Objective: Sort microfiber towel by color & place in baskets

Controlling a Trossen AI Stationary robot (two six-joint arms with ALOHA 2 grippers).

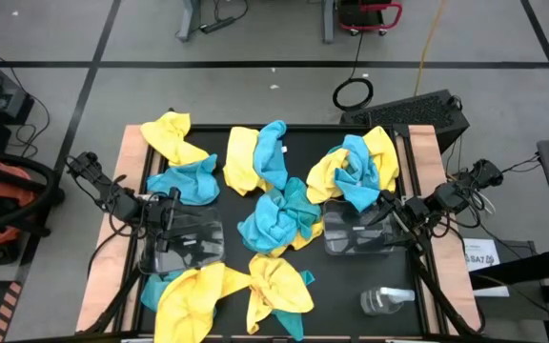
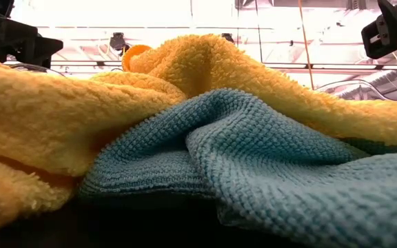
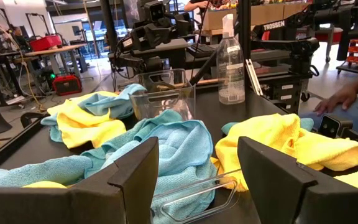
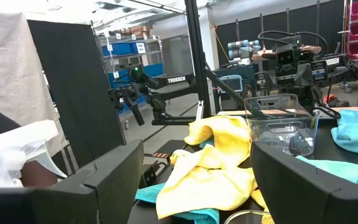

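Two clear plastic baskets sit on our black tabletop (image 1: 255, 143), one at each arm: the left basket (image 1: 183, 243) under the left end effector (image 1: 170, 217) and the right basket (image 1: 358, 232) just beside the right end effector (image 1: 394, 217). Neither basket holds a towel that we can make out.

Our left end effector hovers over the left basket's rim with its fingers (image 3: 132, 180) spread apart and nothing between them. Our right end effector also stands wide open and empty, its fingers (image 4: 104, 180) pointing across the tabletop toward the left basket.

Microfiber towels lie scattered in loose heaps all over the tabletop. A yellow towel (image 1: 172, 135) and a turquoise towel (image 1: 184, 181) lie at the far left, a yellow and turquoise pair (image 1: 258, 155) at the far middle, and a mixed heap (image 1: 355, 170) at the far right, touching the right basket. A turquoise heap (image 1: 276, 219) lies between the two baskets. Yellow towels (image 1: 232, 291) with turquoise edges lie along the near edge.

A clear spray bottle (image 1: 385, 300) stands upright near the right front corner.
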